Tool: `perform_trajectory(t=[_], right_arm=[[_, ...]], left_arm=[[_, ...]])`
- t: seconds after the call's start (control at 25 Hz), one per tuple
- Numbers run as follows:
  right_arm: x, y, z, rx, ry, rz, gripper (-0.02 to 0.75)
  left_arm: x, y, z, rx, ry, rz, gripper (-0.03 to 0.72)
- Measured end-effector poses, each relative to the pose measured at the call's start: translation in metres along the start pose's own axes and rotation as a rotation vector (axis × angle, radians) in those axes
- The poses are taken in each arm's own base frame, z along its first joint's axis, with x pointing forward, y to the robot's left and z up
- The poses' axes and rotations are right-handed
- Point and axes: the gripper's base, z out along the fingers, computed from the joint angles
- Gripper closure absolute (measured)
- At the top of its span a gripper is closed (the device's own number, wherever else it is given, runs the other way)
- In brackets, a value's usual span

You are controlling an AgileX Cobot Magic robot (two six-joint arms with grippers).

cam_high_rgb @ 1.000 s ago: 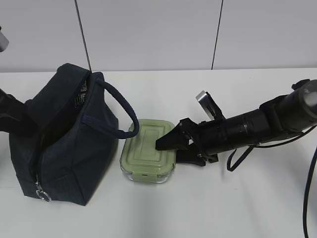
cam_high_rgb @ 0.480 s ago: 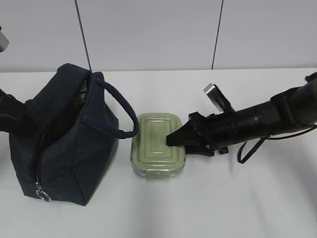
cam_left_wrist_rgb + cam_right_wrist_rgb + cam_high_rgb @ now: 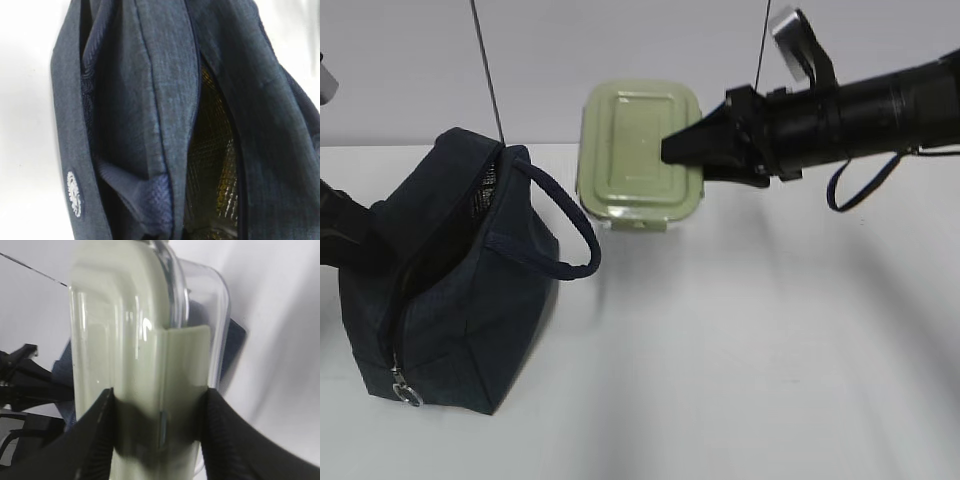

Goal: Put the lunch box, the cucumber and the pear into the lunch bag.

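The lunch box (image 3: 635, 150), with its sage-green lid facing the exterior camera, hangs in the air to the right of and above the lunch bag (image 3: 460, 300). My right gripper (image 3: 670, 150) is shut on it, one black finger on the lid and one on the clear glass side (image 3: 212, 315). The wrist view shows the box (image 3: 125, 340) upright between the pads, at the right gripper (image 3: 157, 405). The navy bag stands on the table with its mouth gaping. My left arm (image 3: 342, 238) presses at the bag's left rim, its fingers hidden in fabric (image 3: 155, 200). Cucumber and pear are out of view.
The bag's loop handle (image 3: 565, 225) sticks out to the right, below the lifted box. A metal zipper pull (image 3: 405, 392) hangs at the bag's front corner. Silvery lining (image 3: 215, 165) shows inside the open mouth. A white table (image 3: 750, 350) lies under everything, a pale wall behind.
My right gripper closed on the lunch box on the table beside the bag, then lifted it clear of the table. The bag and left arm have not moved.
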Motion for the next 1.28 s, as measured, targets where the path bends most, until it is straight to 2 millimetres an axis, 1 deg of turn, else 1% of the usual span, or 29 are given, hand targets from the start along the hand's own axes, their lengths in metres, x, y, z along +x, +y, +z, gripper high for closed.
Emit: perform_trajectory(t=[0.16, 0.28, 0.4, 0.56, 0.68, 0.8, 1.0, 1.12, 1.28], right_arm=[[-0.026, 0.039, 0.011, -0.031, 0.015, -0.107, 0.399], [-0.035, 0.069, 0.025, -0.028, 0.053, -0.219, 0.399], [-0.034, 0.098, 0.043, -0.006, 0.098, -0.344, 0.399], [-0.026, 0.121, 0.061, 0.012, 0.113, -0.411, 0.399], [-0.023, 0.130, 0.070, 0.026, 0.087, -0.432, 0.399], [-0.022, 0.129, 0.079, 0.042, 0.071, -0.441, 0.399], [-0.019, 0.109, 0.103, 0.082, 0.076, -0.422, 0.399], [-0.019, 0.106, 0.115, 0.076, 0.081, -0.417, 0.399], [-0.019, 0.105, 0.118, 0.093, 0.089, -0.339, 0.399]], left_arm=[[0.000, 0.000, 0.000, 0.000, 0.000, 0.000, 0.686], [0.000, 0.000, 0.000, 0.000, 0.000, 0.000, 0.686], [0.000, 0.000, 0.000, 0.000, 0.000, 0.000, 0.686], [0.000, 0.000, 0.000, 0.000, 0.000, 0.000, 0.686], [0.000, 0.000, 0.000, 0.001, 0.000, -0.001, 0.686], [0.000, 0.000, 0.000, 0.001, 0.000, -0.001, 0.686], [0.000, 0.000, 0.000, 0.001, 0.000, -0.001, 0.686], [0.000, 0.000, 0.000, 0.001, 0.000, -0.001, 0.686], [0.000, 0.000, 0.000, 0.000, -0.001, -0.001, 0.686]])
